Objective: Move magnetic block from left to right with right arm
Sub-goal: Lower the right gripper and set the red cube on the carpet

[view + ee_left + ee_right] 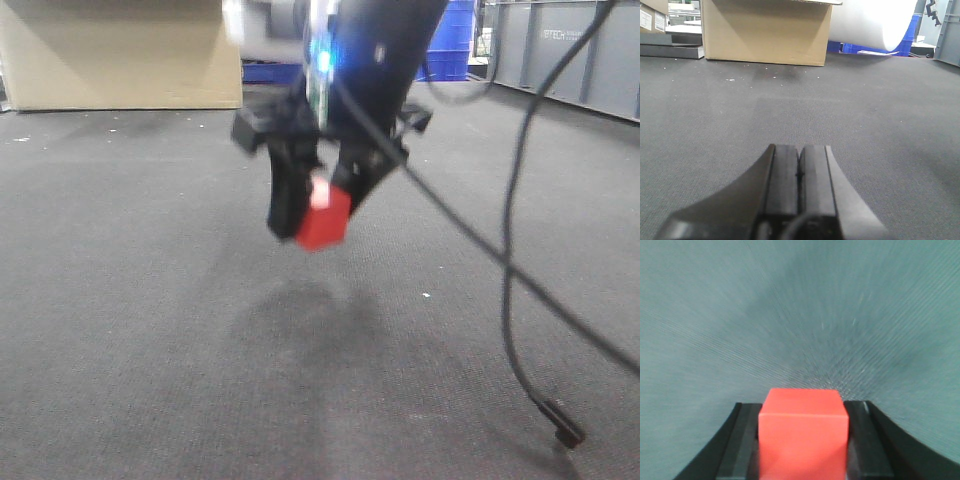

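Observation:
The magnetic block (pixel 323 221), a plain bright-red cube, hangs above the grey carpet near the middle of the front view, clamped between the black fingers of my right gripper (pixel 318 212). In the right wrist view the same magnetic block (pixel 803 432) fills the gap between the two pads of the right gripper (pixel 803 440), and the carpet beneath is smeared by motion. My left gripper (pixel 800 165) is held level well above the carpet with its pads pressed together and nothing between them.
A black cable (pixel 508 270) hangs down at the right of the front view, its plug (pixel 567 436) near the floor. A cardboard box (pixel 767 31) stands at the back, with blue crates (pixel 452 40) and a white roll (pixel 871 22) further right.

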